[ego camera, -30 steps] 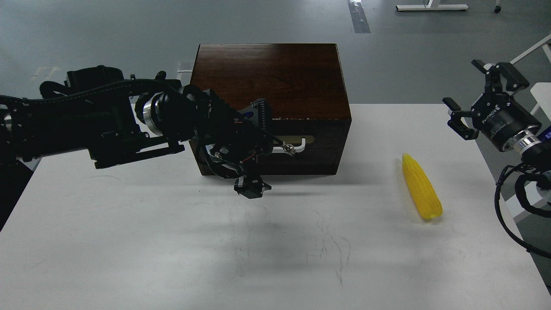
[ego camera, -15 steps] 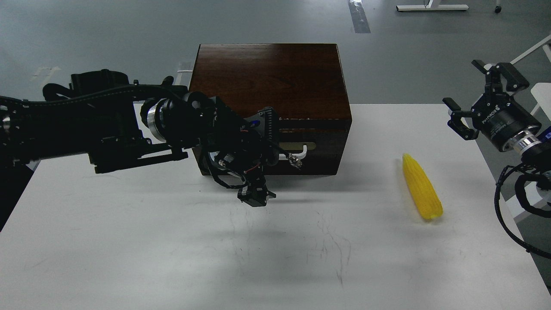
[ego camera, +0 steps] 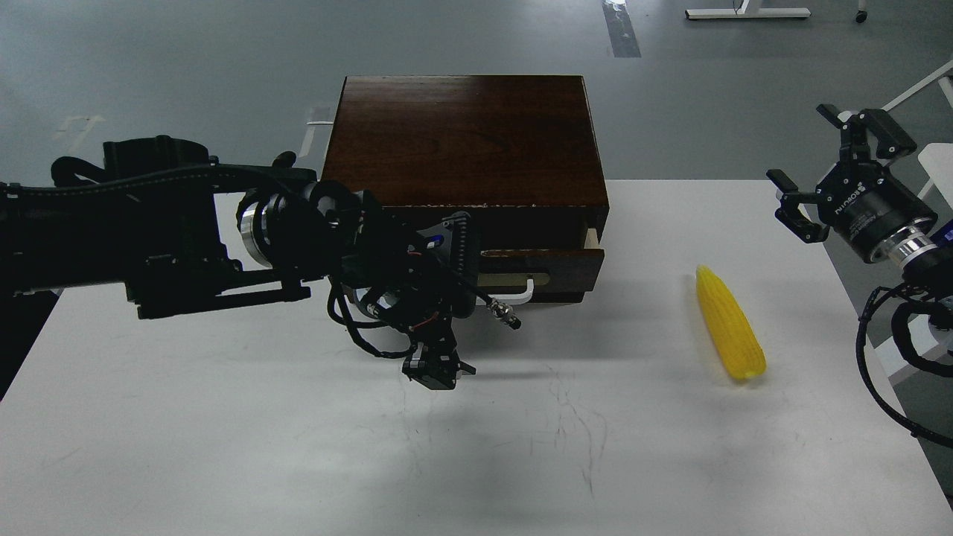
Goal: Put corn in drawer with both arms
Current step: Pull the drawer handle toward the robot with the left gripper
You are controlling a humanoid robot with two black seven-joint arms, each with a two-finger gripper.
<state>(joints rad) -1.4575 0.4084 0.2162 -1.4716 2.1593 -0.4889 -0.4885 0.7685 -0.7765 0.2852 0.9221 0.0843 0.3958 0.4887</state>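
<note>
The dark wooden box (ego camera: 461,134) stands at the back middle of the white table (ego camera: 223,417). Its drawer (ego camera: 569,262) is pulled out a little, with a pale wood side showing at the right. My left gripper (ego camera: 447,301) is right in front of the drawer's white bar handle (ego camera: 527,287) and hides the handle's left end. Its fingers (ego camera: 456,237) stand wide apart. The yellow corn (ego camera: 730,324) lies on the table at the right, its tip pointing away from me. My right gripper (ego camera: 834,167) is open and empty, up beyond the corn at the right edge.
The table's right edge runs just past the corn. Cables (ego camera: 886,350) hang from my right arm there. Grey floor lies behind the box.
My left gripper has moved toward me, and the drawer has come out of the box with it. The corn and the right arm have not moved.
</note>
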